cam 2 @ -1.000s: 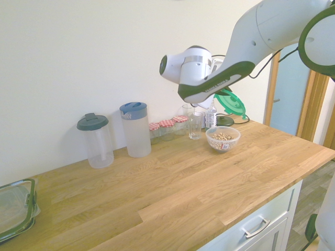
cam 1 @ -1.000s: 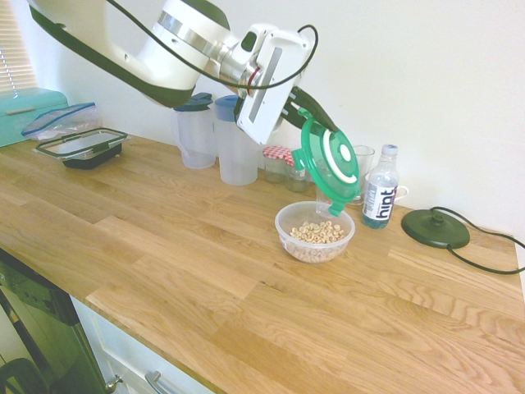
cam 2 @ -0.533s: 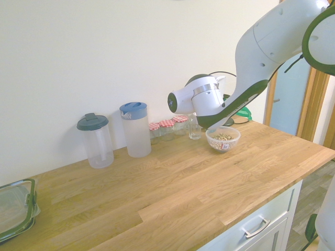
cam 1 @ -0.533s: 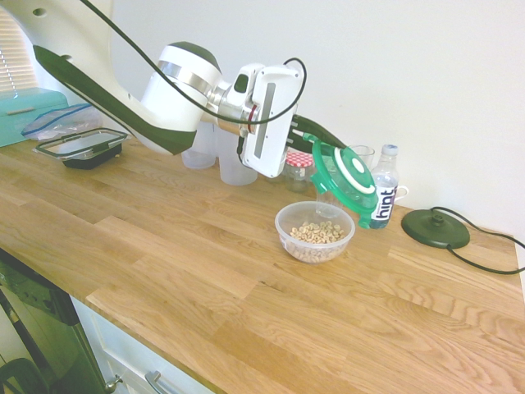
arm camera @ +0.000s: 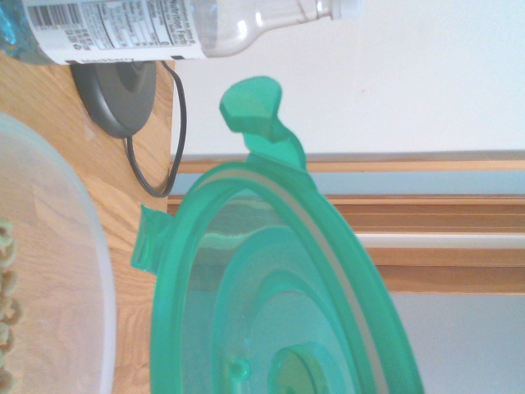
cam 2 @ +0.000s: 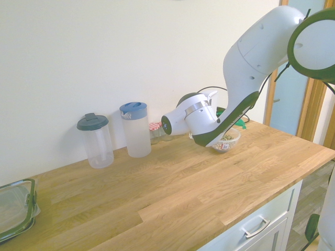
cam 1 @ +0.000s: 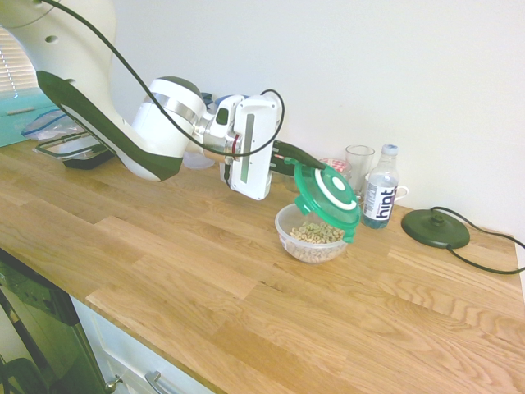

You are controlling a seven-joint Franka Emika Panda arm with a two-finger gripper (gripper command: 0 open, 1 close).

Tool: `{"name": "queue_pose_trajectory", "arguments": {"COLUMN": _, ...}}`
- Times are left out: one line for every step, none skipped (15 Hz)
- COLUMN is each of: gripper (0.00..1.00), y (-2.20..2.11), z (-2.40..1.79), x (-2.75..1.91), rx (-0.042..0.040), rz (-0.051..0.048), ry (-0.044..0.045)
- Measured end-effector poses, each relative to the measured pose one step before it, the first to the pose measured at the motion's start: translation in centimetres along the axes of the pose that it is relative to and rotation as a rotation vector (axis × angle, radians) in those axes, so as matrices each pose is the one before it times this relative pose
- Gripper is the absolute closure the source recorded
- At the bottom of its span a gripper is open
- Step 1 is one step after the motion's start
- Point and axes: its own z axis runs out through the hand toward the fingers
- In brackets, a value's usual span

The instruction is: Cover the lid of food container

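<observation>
Food container on wooden counter, cereal rings inside, uncovered; water bottle and empty drinking glass just behind it; two lidded clear jugs further along wall, contents not discernible; lid tilted above container's far rim, lower edge near rim, contact unclear; gripper clenched on lid's upper edge.

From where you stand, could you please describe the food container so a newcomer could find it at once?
On the long wooden countertop, look near the wall, in front of the clear water bottle. The small round clear plastic bowl sits there under a tilted green lid; it alone holds cereal rings.
</observation>
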Motion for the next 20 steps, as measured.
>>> {"name": "queue_pose_trajectory", "arguments": {"gripper": 1.00, "y": -0.402, "z": 0.136, "x": -0.251, "rx": -0.01089, "rz": 0.00020, "ry": 0.00131}}
{"name": "queue_pose_trajectory", "arguments": {"gripper": 1.00, "y": -0.410, "z": 0.139, "x": -0.200, "rx": -0.00956, "rz": -0.00325, "ry": 0.00568}}
{"name": "queue_pose_trajectory", "arguments": {"gripper": 1.00, "y": -0.454, "z": 0.076, "x": -0.065, "rx": -0.00499, "rz": 0.00048, "ry": 0.00713}}
{"name": "queue_pose_trajectory", "arguments": {"gripper": 1.00, "y": -0.419, "z": -0.020, "x": -0.040, "rx": -0.00274, "rz": 0.00206, "ry": 0.00157}}
{"name": "queue_pose_trajectory", "arguments": {"gripper": 1.00, "y": -0.351, "z": -0.062, "x": 0.063, "rx": -0.00133, "rz": -0.00041, "ry": 0.00060}}
{"name": "queue_pose_trajectory", "arguments": {"gripper": 1.00, "y": -0.315, "z": -0.107, "x": 0.094, "rx": 0.00169, "rz": -0.00004, "ry": 0.00257}}
{"name": "queue_pose_trajectory", "arguments": {"gripper": 1.00, "y": -0.255, "z": -0.137, "x": 0.084, "rx": 0.00263, "rz": 0.00050, "ry": 0.00413}}
{"name": "queue_pose_trajectory", "arguments": {"gripper": 1.00, "y": -0.210, "z": -0.090, "x": 0.019, "rx": 0.00164, "rz": -0.00068, "ry": 0.00234}}
{"name": "queue_pose_trajectory", "arguments": {"gripper": 1.00, "y": -0.200, "z": 0.009, "x": -0.182, "rx": 0.00008, "rz": -0.00301, "ry": 0.00010}}
{"name": "queue_pose_trajectory", "arguments": {"gripper": 1.00, "y": -0.232, "z": 0.040, "x": -0.245, "rx": -0.00038, "rz": -0.00324, "ry": -0.00032}}
{"name": "queue_pose_trajectory", "arguments": {"gripper": 1.00, "y": -0.173, "z": 0.098, "x": -0.185, "rx": -0.00204, "rz": -0.00317, "ry": 0.00104}}
{"name": "queue_pose_trajectory", "arguments": {"gripper": 1.00, "y": -0.139, "z": 0.048, "x": -0.140, "rx": -0.00235, "rz": -0.00217, "ry": 0.00273}}
{"name": "queue_pose_trajectory", "arguments": {"gripper": 1.00, "y": -0.102, "z": 0.033, "x": -0.104, "rx": -0.00116, "rz": -0.00065, "ry": 0.00127}}
{"name": "queue_pose_trajectory", "arguments": {"gripper": 1.00, "y": -0.060, "z": 0.016, "x": -0.063, "rx": -0.00015, "rz": -0.00080, "ry": 0.00003}}
{"name": "queue_pose_trajectory", "arguments": {"gripper": 1.00, "y": -0.024, "z": -0.018, "x": -0.019, "rx": 0.00030, "rz": -0.00044, "ry": 0.00035}}
{"name": "queue_pose_trajectory", "arguments": {"gripper": 0.00, "y": -0.022, "z": -0.112, "x": -0.010, "rx": 0.00131, "rz": -0.00019, "ry": 0.00019}}
{"name": "queue_pose_trajectory", "arguments": {"gripper": 0.00, "y": -0.024, "z": -0.238, "x": -0.007, "rx": 0.00189, "rz": -0.00020, "ry": 0.00064}}
{"name": "queue_pose_trajectory", "arguments": {"gripper": 0.00, "y": -0.032, "z": -0.342, "x": -0.032, "rx": 0.00232, "rz": -0.00074, "ry": 0.00179}}
{"name": "queue_pose_trajectory", "arguments": {"gripper": 0.00, "y": -0.049, "z": -0.375, "x": -0.106, "rx": 0.00302, "rz": -0.00216, "ry": 0.00188}}
{"name": "queue_pose_trajectory", "arguments": {"gripper": 0.00, "y": -0.045, "z": -0.339, "x": -0.117, "rx": 0.00267, "rz": -0.00212, "ry": 0.00115}}
